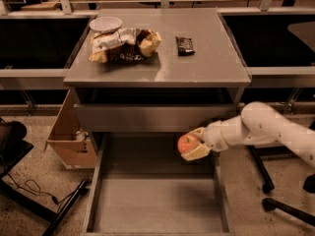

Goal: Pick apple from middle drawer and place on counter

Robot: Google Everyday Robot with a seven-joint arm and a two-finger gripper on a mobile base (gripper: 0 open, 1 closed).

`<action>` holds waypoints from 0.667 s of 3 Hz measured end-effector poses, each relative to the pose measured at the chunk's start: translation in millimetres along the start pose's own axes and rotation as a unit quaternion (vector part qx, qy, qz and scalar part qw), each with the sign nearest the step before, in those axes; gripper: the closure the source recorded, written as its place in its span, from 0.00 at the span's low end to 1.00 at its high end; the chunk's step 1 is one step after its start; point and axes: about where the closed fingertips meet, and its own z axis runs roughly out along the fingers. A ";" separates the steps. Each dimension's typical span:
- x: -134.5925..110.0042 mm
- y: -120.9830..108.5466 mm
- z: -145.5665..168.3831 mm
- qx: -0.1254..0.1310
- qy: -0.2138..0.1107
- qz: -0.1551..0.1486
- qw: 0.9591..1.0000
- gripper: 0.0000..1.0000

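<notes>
The red-orange apple [187, 143] is held in my gripper [193, 144], whose pale fingers [198, 153] are shut around it. The gripper holds it in the air above the open middle drawer [147, 205], near the drawer's right side and just below the grey drawer front panel [152, 117]. My white arm [261, 129] reaches in from the right. The drawer floor is bare. The grey counter [206, 65] lies above and behind the gripper.
On the counter lie tan and white snack bags [123, 44], a white bowl [105, 23] and a dark snack packet [185, 44]. A cardboard box [69, 134] stands on the floor left of the drawer. Chair legs [266, 181] are at the right.
</notes>
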 end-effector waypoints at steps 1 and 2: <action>-75.8 -40.5 -85.6 0.019 0.040 0.007 0.999 1.00; -115.9 -59.7 -129.2 0.032 0.056 0.005 0.998 1.00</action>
